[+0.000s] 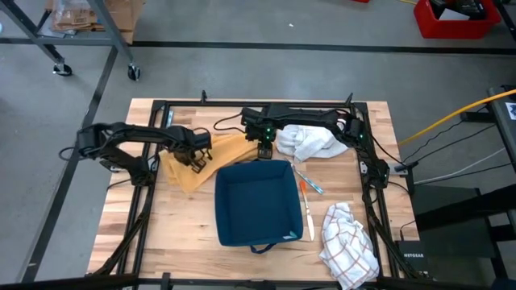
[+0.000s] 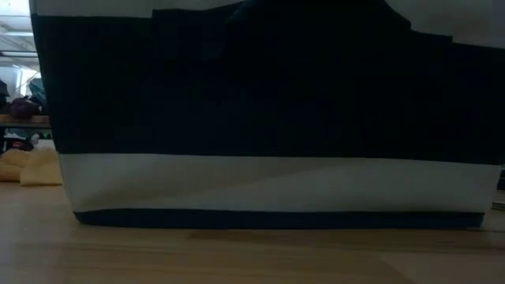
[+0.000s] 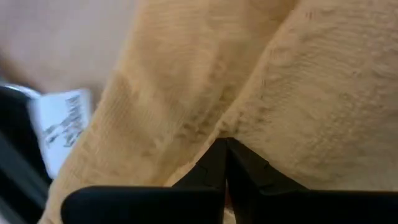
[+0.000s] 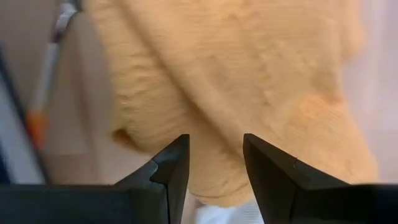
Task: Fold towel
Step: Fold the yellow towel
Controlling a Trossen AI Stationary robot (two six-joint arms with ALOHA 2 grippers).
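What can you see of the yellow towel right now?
The yellow towel is a soft, looped terry cloth in mustard yellow, lying rumpled and partly doubled over on the wooden table, left of and behind the blue bin. A white care label shows at one edge. The left hand is shut on a pinch of its fabric. The right hand sits over its other end, fingers open with cloth between them.

left gripper [image 3: 225,163]: fingers pinched together | right gripper [image 4: 215,163]: fingers apart
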